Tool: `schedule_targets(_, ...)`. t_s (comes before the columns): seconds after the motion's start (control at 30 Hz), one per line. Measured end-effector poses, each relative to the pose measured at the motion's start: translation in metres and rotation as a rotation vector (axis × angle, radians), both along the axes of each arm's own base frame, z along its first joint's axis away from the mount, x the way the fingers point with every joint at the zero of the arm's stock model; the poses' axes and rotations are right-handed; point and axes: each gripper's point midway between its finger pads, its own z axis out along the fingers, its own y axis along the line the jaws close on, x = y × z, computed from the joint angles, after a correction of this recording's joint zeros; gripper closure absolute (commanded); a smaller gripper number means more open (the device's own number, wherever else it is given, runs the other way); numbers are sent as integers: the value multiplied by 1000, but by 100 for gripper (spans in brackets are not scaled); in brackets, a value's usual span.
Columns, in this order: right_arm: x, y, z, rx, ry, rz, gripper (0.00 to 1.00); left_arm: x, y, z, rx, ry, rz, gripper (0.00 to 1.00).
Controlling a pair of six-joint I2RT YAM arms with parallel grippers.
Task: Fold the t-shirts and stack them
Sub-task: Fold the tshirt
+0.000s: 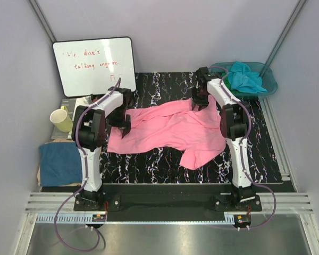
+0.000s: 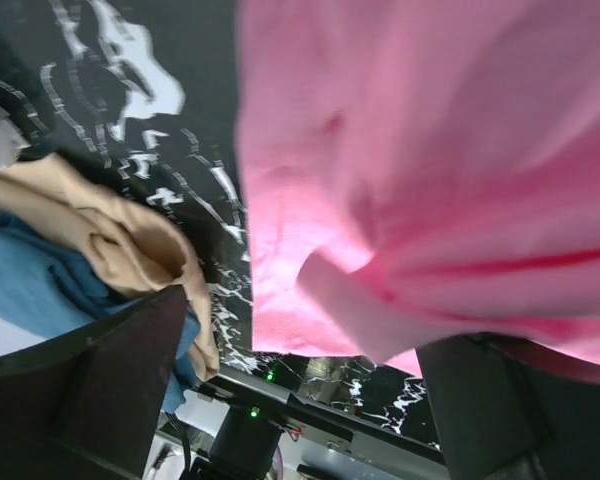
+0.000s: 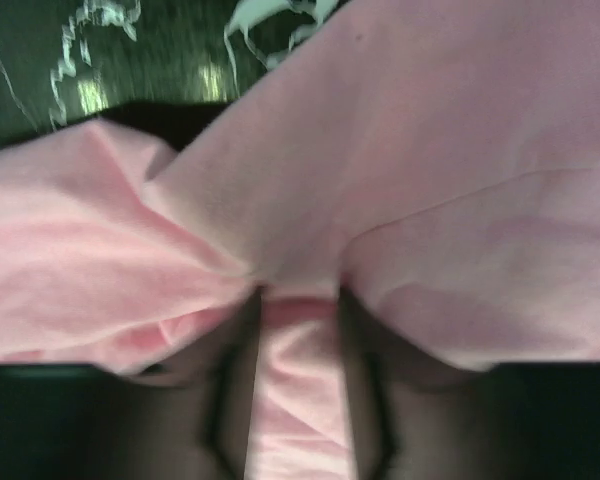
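**On the marbled bench [image 1: 165, 169], flattening the pink t-shirt [image 1: 170, 127]**

Nearest, at the left, a dark blue t-shirt [image 1: 61, 162] lay folded. Mid-bench the soft pink t-shirt sprawled, rumpled and slack. The left gripper [image 1: 122, 125] stood wide at its hem, holding nothing. Farther back, the right gripper [image 1: 198, 100] was releasing a gathered fold. Next, probably, came an even regrasp of the corners. Beyond, turquoise t-shirts [image 1: 244, 78] filled a translucent basin [image 1: 270, 85].

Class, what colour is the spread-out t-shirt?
The t-shirt is bright pink; clearest from the top external view.
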Motion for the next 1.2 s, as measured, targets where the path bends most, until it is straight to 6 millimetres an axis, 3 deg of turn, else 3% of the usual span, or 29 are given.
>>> schedule_targets(0.07,-9,-1,6,6,16,4,29,3,3,5,16,-14,6,1)
schedule_targets(0.27,-27,-6,50,14,-19,6,22,42,-3,29,-6,-156,7,7)
schedule_targets(0.37,-33,-7,78,25,-62,9,21,69,-12,47,-47,-250,-7,20)
schedule_targets(0.4,-34,-8,84,26,-73,9,21,77,-14,52,-62,-273,-10,31)
schedule_targets(0.47,-36,-8,93,29,-86,10,21,90,-21,56,-99,-310,-9,36)
schedule_targets(0.57,-40,-9,93,28,-82,11,20,101,-29,48,-186,-315,8,35)
schedule_targets(0.67,-45,-11,86,21,-58,13,20,102,-29,26,-333,-289,106,32)
schedule_targets(0.8,-45,-11,81,18,-46,16,20,105,15,9,-431,-275,290,32)
schedule_targets(0.9,-43,-10,78,17,-40,16,20,110,29,3,-462,-279,339,32)
schedule_targets(1.2,-31,-7,70,20,-27,18,19,121,1,-3,-594,-266,335,33)
